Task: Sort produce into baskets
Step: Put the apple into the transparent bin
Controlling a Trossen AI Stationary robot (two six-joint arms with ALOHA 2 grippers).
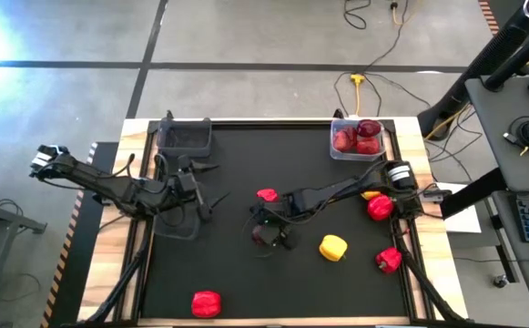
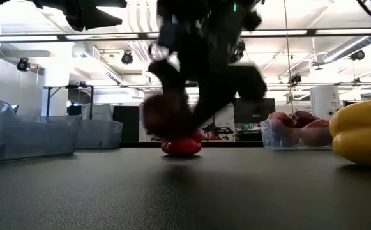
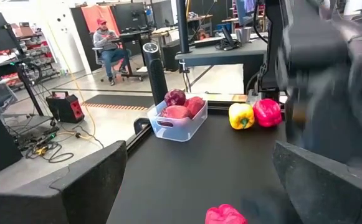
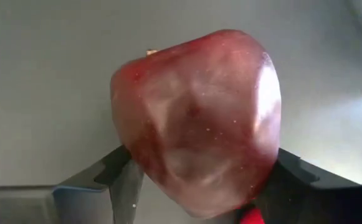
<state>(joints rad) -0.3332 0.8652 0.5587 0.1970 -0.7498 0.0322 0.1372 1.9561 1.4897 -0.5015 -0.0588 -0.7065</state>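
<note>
The right gripper (image 1: pixel 266 235) is over the middle of the black table (image 1: pixel 246 164), its two fingers clamped on a dark maroon fruit (image 4: pixel 196 118). Seen from the right wrist, that fruit is glossy, deep red with paler mottled patches and fine specks, rounded but with broad shoulders, and it fills the space between the dark fingers. From the low view it hangs just above the table surface, blurred.

A bright red pepper (image 1: pixel 267 195) lies on the table just beside the gripper, toward the far edge. A clear bluish basket (image 1: pixel 356 141) at the far right corner holds several maroon fruits. A dark basket (image 1: pixel 184 137) sits at the far left corner. A yellow pepper (image 1: pixel 333 247) lies right of centre, two more red peppers (image 1: pixel 381 208) are near the right edge, and another red pepper (image 1: pixel 207 303) near the front edge.

The left gripper (image 1: pixel 211 202) hovers near the left edge, fingers spread and empty.
</note>
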